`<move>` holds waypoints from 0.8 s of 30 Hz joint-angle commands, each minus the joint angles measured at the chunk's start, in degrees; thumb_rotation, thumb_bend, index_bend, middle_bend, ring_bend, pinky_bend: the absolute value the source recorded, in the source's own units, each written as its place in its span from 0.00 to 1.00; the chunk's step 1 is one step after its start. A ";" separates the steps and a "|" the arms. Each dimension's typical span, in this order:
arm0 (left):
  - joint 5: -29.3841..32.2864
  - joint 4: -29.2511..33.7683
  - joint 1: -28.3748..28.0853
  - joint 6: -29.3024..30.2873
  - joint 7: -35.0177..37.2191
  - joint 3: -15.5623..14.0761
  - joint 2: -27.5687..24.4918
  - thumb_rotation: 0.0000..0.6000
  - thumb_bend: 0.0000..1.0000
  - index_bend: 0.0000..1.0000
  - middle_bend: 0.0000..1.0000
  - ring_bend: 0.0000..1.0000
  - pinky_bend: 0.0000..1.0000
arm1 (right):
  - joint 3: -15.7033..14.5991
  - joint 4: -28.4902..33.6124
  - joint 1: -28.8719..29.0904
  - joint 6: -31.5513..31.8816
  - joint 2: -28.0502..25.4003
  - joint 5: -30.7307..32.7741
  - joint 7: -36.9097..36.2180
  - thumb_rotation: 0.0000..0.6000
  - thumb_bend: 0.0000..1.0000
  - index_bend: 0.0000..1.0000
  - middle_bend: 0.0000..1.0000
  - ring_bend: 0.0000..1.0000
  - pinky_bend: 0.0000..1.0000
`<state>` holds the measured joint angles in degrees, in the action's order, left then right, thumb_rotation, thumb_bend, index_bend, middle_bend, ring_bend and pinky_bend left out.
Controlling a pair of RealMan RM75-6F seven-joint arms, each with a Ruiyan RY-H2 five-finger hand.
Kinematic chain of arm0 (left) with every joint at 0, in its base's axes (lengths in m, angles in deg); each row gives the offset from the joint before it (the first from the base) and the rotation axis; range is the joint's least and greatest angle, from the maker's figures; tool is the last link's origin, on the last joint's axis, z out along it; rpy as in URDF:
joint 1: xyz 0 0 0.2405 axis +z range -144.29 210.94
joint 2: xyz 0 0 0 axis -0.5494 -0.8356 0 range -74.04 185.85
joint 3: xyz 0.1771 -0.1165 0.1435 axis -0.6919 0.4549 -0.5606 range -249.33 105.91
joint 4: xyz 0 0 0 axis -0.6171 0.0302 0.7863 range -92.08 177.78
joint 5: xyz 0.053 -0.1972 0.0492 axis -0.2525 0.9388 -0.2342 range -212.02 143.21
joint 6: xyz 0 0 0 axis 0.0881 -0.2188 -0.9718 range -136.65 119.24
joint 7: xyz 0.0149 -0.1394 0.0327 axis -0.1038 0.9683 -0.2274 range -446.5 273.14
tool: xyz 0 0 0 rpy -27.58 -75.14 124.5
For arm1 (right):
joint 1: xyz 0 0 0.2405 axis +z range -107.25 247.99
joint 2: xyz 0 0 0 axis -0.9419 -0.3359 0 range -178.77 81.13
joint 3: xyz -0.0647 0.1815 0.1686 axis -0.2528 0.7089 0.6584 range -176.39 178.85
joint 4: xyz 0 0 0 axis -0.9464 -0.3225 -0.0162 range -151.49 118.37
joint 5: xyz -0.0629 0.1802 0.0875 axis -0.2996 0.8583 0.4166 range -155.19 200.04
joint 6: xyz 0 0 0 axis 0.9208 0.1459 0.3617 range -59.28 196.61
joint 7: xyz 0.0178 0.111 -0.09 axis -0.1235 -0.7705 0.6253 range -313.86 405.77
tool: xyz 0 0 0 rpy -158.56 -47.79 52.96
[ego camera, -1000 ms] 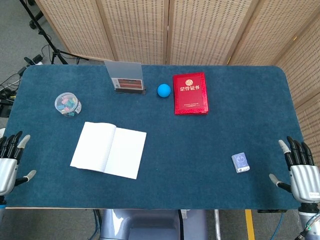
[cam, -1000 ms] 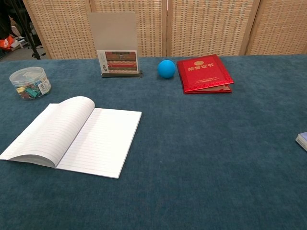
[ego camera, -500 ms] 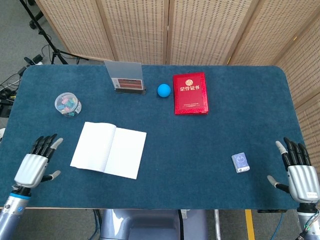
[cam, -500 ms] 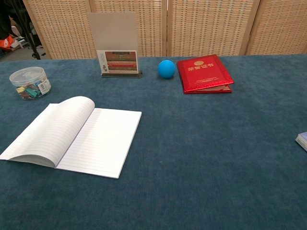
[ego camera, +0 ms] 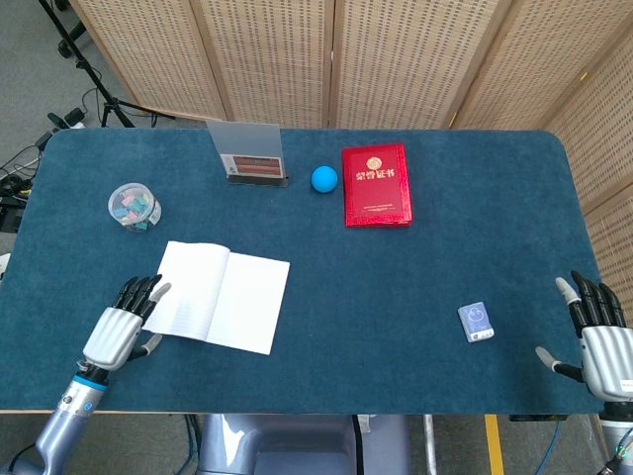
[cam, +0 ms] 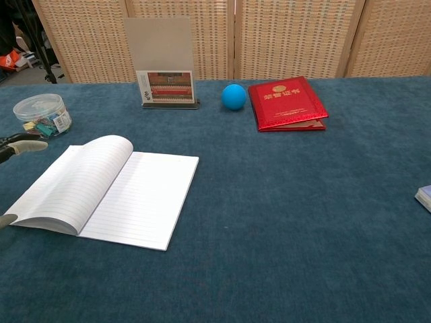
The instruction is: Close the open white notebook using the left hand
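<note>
Currently: left hand (ego camera: pixel 121 329), fingers spread, empty, just beside the notebook's (ego camera: pixel 218 295) left edge. Notebook: open flat, front left of the table (ego camera: pixel 396 287); spine runs near-to-far, tilted slightly. Advice: slip fingertips under the bowed left page, sweep it rightward over the spine. Right hand (ego camera: pixel 598 346): spread, idle, far right.

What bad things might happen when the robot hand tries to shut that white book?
The left hand sits open right at the white notebook's left edge, so it might shove the whole notebook across the blue cloth instead of lifting a page. The left pages already curve up, so fingers could crease or crumple them. A flipped page might also flop back open if it isn't pressed down.
</note>
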<state>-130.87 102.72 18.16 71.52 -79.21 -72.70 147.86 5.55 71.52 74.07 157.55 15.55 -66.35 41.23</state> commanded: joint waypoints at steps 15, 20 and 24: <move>1.19 -5.19 -0.03 -0.52 1.07 -1.26 6.67 1.00 0.29 0.00 0.00 0.00 0.00 | 0.02 0.19 0.27 -1.01 -0.75 0.51 -1.08 1.00 0.00 0.00 0.00 0.00 0.00; 2.24 -7.37 -0.11 -1.46 2.09 -1.13 8.52 1.00 0.29 0.00 0.00 0.00 0.00 | -0.05 0.27 0.33 -1.16 -0.88 0.44 -1.67 1.00 0.00 0.00 0.00 0.00 0.00; 2.33 -9.22 -0.15 -0.91 3.02 -1.06 9.83 1.00 0.29 0.00 0.00 0.00 0.00 | -0.10 0.28 0.36 -1.23 -0.91 0.38 -1.65 1.00 0.00 0.00 0.00 0.00 0.00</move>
<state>-128.60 94.00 18.03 70.41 -76.49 -73.80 157.27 5.45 71.80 74.44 156.32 14.65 -65.97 39.58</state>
